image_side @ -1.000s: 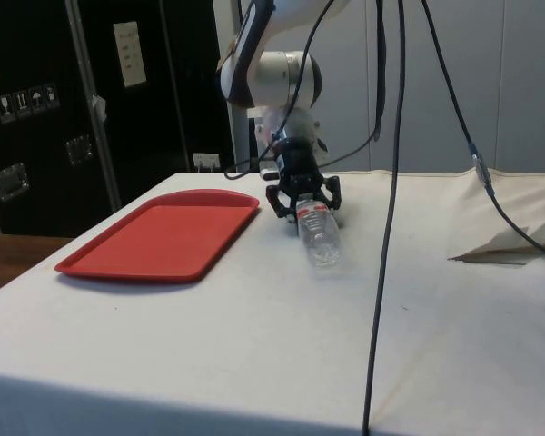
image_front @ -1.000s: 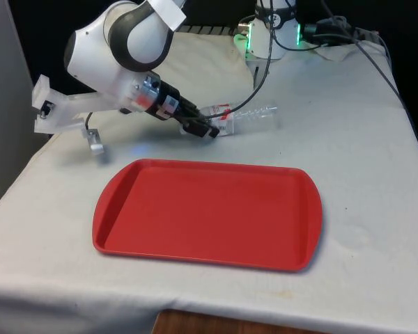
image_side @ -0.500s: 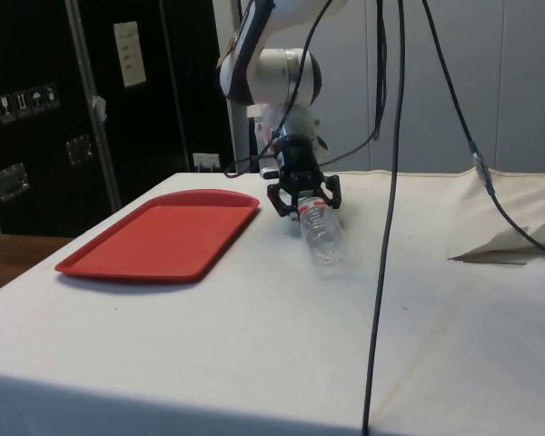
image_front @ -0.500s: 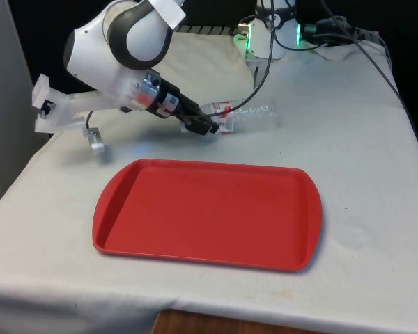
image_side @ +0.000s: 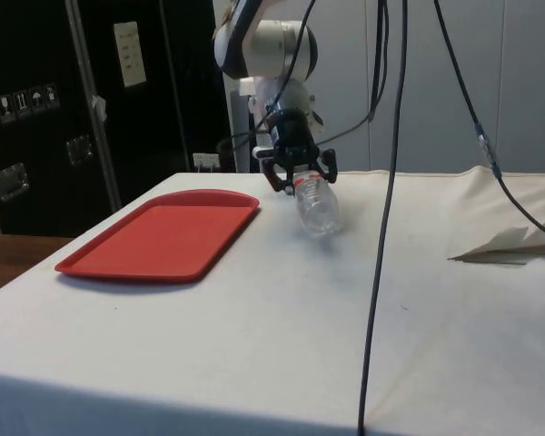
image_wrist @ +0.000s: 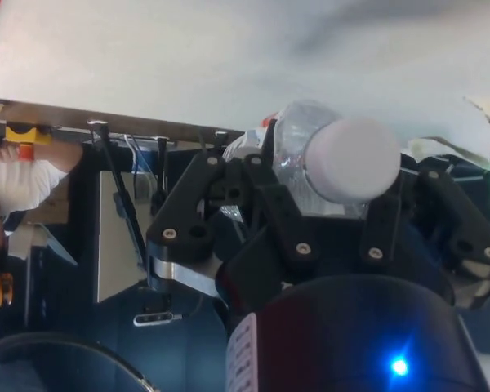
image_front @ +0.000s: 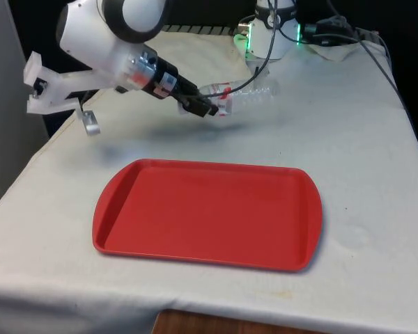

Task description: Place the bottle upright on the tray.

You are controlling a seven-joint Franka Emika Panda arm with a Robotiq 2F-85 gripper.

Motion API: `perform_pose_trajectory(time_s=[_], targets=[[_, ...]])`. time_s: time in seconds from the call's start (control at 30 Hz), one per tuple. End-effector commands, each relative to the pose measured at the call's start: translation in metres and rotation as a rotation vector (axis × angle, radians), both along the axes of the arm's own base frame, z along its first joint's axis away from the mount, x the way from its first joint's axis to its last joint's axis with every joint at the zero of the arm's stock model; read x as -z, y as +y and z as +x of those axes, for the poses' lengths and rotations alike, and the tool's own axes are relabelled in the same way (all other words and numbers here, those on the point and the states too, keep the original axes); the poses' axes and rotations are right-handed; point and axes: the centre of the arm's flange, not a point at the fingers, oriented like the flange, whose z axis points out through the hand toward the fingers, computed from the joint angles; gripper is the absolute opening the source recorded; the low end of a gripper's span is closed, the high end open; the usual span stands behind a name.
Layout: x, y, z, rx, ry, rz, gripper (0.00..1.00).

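Gripper clamped on bottle, lifted off the cloth behind the tray.

In the front view, left to right: the gripper point(image_front: 207, 109) grips the clear bottle point(image_front: 245, 97) at its cap end, the bottle lying nearly horizontal in the air, shadow on the table point(image_front: 362, 139) beneath. The red tray point(image_front: 209, 212) sits nearer the camera, well apart. In the wrist view a person's sleeve point(image_wrist: 20, 175) shows, and the fingers point(image_wrist: 220, 204) flank the white-capped bottle point(image_wrist: 343, 159).

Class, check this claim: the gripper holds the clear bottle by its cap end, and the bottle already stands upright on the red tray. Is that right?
Not quite. The gripper does hold the clear bottle by its cap end, but the side view shows it lifted and tilted above the cloth, beside the red tray, not standing on it.
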Motion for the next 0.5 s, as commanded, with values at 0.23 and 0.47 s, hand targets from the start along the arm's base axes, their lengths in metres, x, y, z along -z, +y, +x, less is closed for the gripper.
perform_pose_trajectory(time_s=[0.23,0.47], targets=[[-0.029,0.005,0.002,0.002,0.013,-0.015,0.31],[-0.045,0.008,0.004,0.004,0.02,-0.022,0.31]])
